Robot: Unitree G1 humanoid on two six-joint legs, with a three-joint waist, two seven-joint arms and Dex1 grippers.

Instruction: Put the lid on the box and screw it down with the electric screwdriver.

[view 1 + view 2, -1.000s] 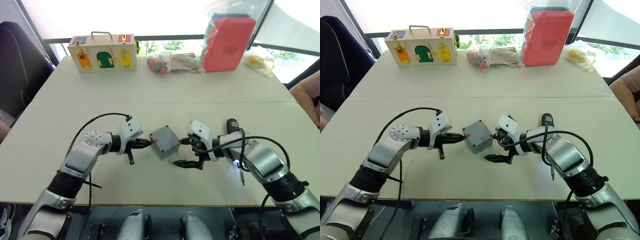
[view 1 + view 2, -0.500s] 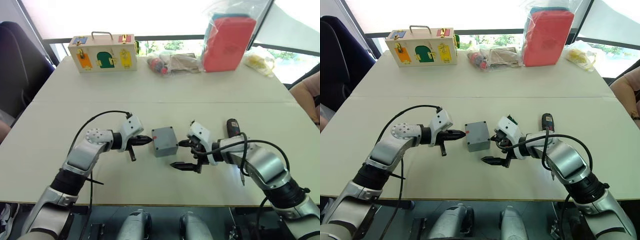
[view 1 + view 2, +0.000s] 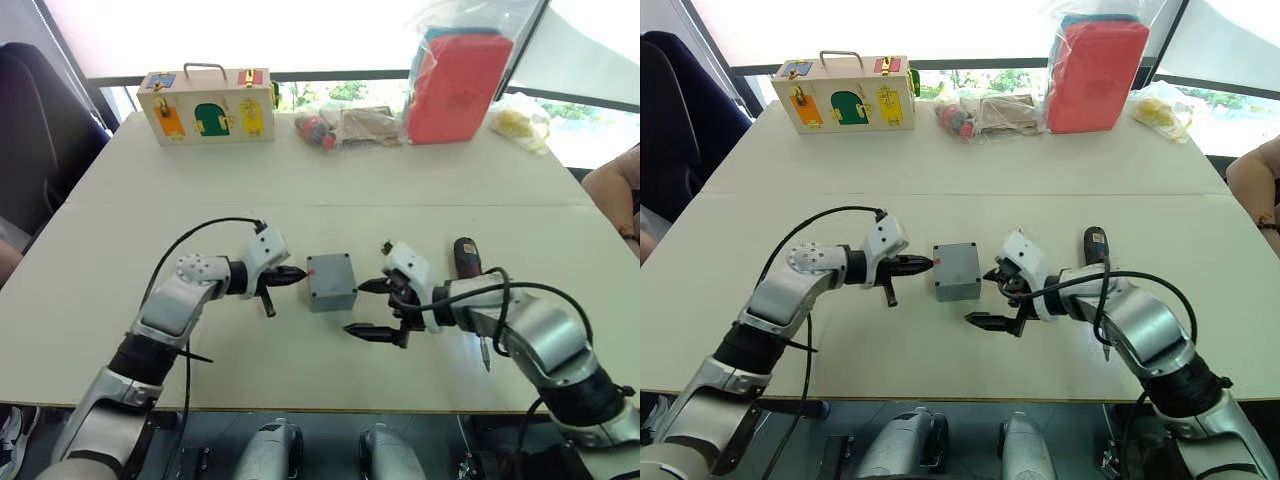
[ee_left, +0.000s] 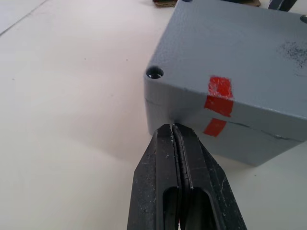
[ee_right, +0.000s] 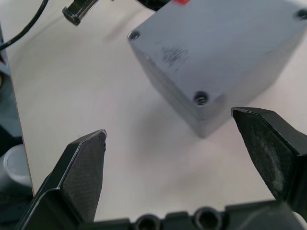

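Note:
The grey box (image 3: 331, 284) stands at the table's middle with the lid (image 4: 240, 52) lying on top of it; red marks line up across the seam. My left gripper (image 3: 298, 275) is shut and empty, its tip touching the box's left side just under the seam (image 4: 173, 128). On the box's right, my right gripper (image 3: 367, 308) is open, one finger near the box's corner, the other nearer me, both apart from it (image 5: 169, 123). The electric screwdriver (image 3: 467, 257) lies on the table behind my right forearm, partly hidden by it.
A wooden box with coloured latches (image 3: 206, 104) stands at the far left. Clear bags of small parts (image 3: 345, 125), a red case in plastic (image 3: 455, 85) and a bag of yellow bits (image 3: 518, 122) line the far edge. A person's arm (image 3: 612, 190) shows at the right.
The box has turned from cornerwise to square with the table. My left gripper followed its left side; my right gripper drew back slightly towards me, still open.

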